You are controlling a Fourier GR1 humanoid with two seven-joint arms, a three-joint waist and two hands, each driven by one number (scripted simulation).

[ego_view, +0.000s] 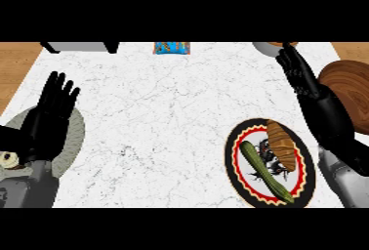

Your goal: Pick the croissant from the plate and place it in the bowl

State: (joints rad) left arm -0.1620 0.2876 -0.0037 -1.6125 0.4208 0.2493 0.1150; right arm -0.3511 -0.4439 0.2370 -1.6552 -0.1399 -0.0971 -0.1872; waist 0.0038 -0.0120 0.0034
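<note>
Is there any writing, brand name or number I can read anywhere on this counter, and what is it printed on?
No text can be read anywhere.
Blue packet at the counter's far edge: orange marks on it, too blurred to read as words.
Plate with the croissant and a green vegetable: red, yellow and black pattern only, no lettering.
Wooden bowl and both hands: no markings visible.
</note>
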